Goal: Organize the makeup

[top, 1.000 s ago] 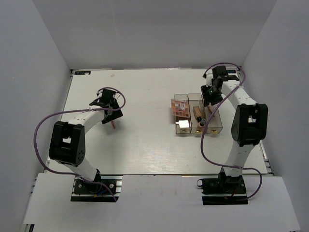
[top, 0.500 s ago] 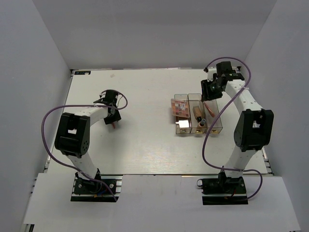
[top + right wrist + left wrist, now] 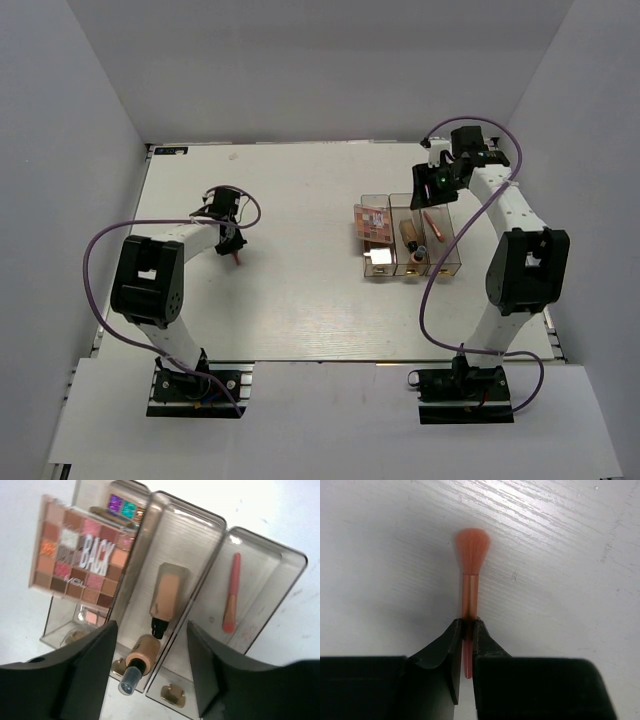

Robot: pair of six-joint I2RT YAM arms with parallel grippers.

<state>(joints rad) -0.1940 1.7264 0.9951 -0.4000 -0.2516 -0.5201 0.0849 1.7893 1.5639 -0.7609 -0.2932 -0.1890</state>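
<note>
The left gripper (image 3: 466, 630) has its black jaws clamped on the thin handle of a pink brush (image 3: 471, 555) with soft fanned bristles, lying flat on the white grained table (image 3: 560, 580). The clear plastic box (image 3: 220, 522) holds a multicolour palette (image 3: 82, 560) tilted in its left compartment, two beige bottles (image 3: 169, 590) in the middle and a second brush (image 3: 231, 597) on the right. Above it, the right gripper (image 3: 150, 630) hangs with jaws apart.

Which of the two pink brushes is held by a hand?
The brush pinched by its handle in the left hand; the other brush lies loose in an end compartment of the clear box.
</note>
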